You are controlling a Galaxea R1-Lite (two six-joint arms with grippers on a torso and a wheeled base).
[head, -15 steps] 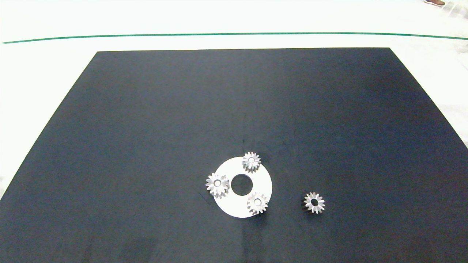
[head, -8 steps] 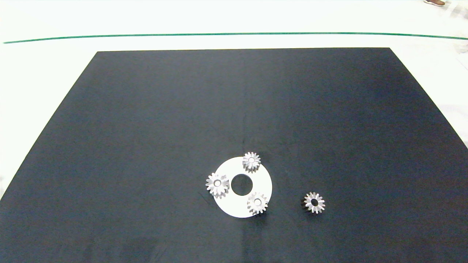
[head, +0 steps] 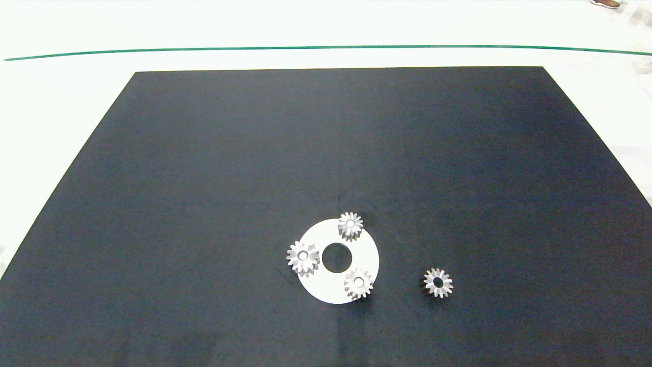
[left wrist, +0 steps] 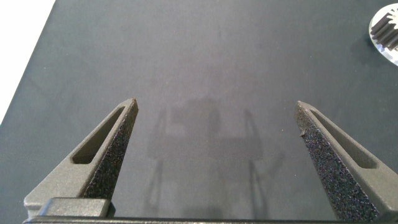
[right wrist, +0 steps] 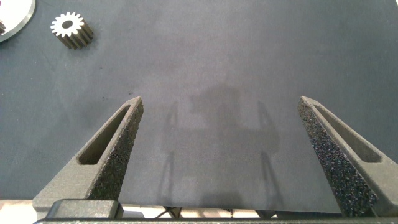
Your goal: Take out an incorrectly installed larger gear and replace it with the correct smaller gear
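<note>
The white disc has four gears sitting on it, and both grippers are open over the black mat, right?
Not quite. The head view shows three gears on the white disc; the fourth gear lies apart on the black mat, to the disc's right. The rest holds: the left gripper and right gripper are both open over the mat.

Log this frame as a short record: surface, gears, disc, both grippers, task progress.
surface: black mat
disc: white disc with centre hole
gears on disc: three, including the larger gear at its left edge
loose gear: the smaller gear, on mat right of disc
left gripper: open, over bare mat
right gripper: open, over bare mat
progress: nothing grasped
</note>
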